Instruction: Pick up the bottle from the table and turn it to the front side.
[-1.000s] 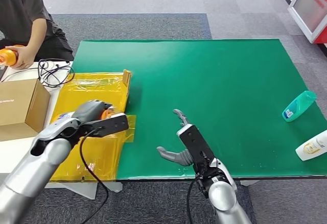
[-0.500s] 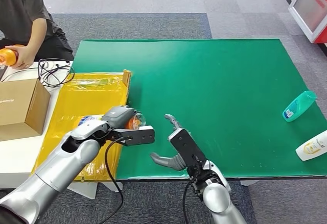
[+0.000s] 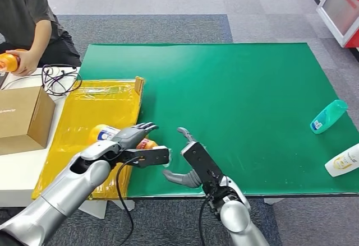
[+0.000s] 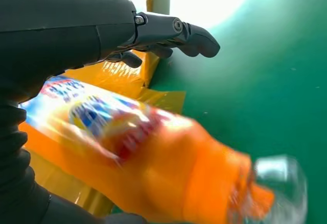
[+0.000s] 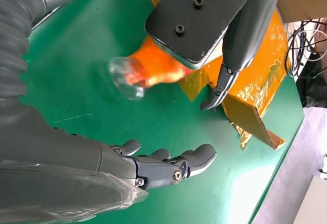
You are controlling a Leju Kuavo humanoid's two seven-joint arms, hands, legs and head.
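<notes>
Fingers of your left hand [image 3: 134,135] clamp the bottle [image 4: 146,152], now carried over the counter [image 3: 254,89] toward your right hand [image 3: 192,159], fingers apart; handover looks next.

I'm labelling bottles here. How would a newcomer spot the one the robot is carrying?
Start at the green table, near edge beside the yellow tray. The left robot hand holds an orange bottle there; unlike the teal bottle and white bottle, it's off the table.
</notes>
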